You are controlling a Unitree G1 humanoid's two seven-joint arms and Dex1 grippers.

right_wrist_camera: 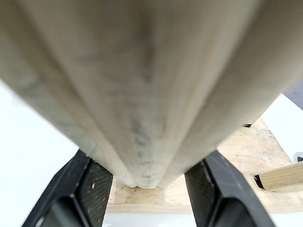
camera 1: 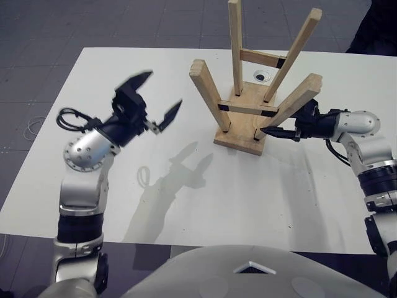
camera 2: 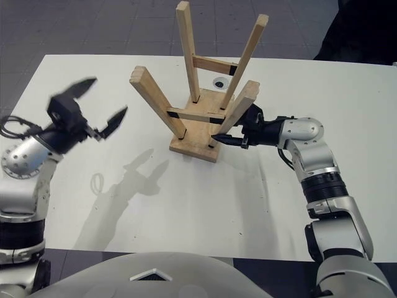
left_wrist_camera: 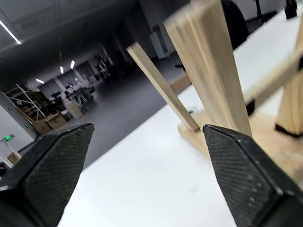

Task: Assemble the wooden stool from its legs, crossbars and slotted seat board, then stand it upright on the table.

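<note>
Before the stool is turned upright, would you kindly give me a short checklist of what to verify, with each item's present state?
1. All four legs standing up from the seat board: ok; the stool rests upside down on the table.
2. Fitted crossbars: two show between leg pairs, ok; any others, cannot tell.
3. Hold of the right gripper on the near-right leg: ok, fingers pressed against both sides near its base.
4. Hold of the left gripper on the stool: not ok, open and apart from it, on its left.
5. Bare table for setting it down: ok, in front of the stool.
</note>
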